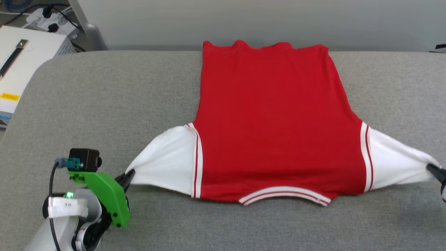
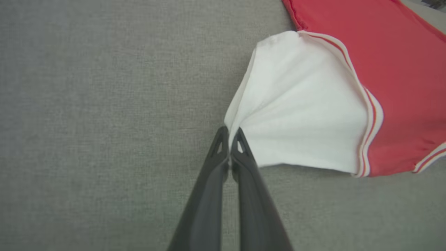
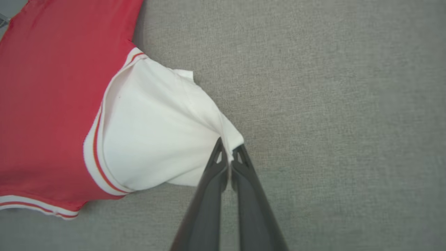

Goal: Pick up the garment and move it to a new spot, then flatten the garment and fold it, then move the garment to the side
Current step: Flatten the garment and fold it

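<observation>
Right, left gripper (image 2: 230,134): fingers closed on the tip of the white left sleeve (image 2: 299,104), cloth bunched to a point between them. Right gripper (image 3: 230,148): same, pinched shut on the cuff corner of the right sleeve (image 3: 156,129). Both sleeves are drawn into taut cones, outward, away from each other. The pull looks meant to take slack out of the shoulders and flatten the body.

The garment (image 1: 275,122) lies on the grey padded surface (image 1: 104,97), right of its middle. Hem at the surface's far edge, striped collar (image 1: 284,195) toward its near edge. Plain red side up, no print showing. Body reads nearly flat, few creases.

My read: flatten step, close to done; fold not yet started. Risk: thin fabric slipping out of such small pinches.
</observation>
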Controlling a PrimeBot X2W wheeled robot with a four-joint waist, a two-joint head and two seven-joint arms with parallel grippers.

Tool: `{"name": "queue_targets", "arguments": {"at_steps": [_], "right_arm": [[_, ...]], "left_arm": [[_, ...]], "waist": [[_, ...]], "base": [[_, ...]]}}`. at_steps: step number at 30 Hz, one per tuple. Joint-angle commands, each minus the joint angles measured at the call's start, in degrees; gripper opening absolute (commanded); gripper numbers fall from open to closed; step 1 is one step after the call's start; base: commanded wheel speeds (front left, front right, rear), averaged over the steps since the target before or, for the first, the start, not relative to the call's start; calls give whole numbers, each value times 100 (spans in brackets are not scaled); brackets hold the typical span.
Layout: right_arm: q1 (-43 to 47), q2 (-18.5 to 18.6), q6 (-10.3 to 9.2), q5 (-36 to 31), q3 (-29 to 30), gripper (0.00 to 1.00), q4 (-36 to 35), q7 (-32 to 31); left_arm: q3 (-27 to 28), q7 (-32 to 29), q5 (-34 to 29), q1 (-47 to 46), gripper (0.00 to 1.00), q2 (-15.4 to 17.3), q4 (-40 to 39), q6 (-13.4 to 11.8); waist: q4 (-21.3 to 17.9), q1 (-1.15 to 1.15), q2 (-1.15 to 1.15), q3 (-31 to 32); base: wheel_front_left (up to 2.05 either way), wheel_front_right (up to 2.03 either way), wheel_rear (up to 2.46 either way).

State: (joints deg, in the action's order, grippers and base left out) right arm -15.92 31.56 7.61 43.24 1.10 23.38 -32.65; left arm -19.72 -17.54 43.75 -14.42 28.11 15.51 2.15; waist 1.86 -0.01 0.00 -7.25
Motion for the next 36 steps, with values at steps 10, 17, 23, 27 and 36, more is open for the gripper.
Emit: {"name": "queue_targets", "arguments": {"at_steps": [10, 17, 23, 27, 36], "right_arm": [[1537, -351, -12, -72, 946, 0, -962, -1378], [2200, -823, -12, -412, 1525, 0, -1762, -2127], [2304, -1180, -12, -665, 1703, 0, -2286, -2379], [2206, -1234, -12, -731, 1786, 0, -2512, -2528], [1590, -1085, -12, -589, 1818, 100, -3073, -2626]], "left_arm": [[65, -866, 697, 1551, 0, 434, -1020, -329], [-108, -1398, 1016, 2149, 0, 529, -1643, -415], [-106, -1358, 1077, 2180, 0, 470, -1842, -409], [-97, -1353, 1012, 2055, 0, 528, -1980, -381], [-311, -1604, 605, 1845, 0, 699, -2799, -559]], "waist": [[8, 1, 0, 491], [21, 1, 0, 500], [34, 1, 0, 355], [59, 1, 0, 208], [234, 1, 0, -412]], "base": [[0, 0, 0], [0, 0, 0], [0, 0, 0], [0, 0, 0], [0, 0, 0]]}}
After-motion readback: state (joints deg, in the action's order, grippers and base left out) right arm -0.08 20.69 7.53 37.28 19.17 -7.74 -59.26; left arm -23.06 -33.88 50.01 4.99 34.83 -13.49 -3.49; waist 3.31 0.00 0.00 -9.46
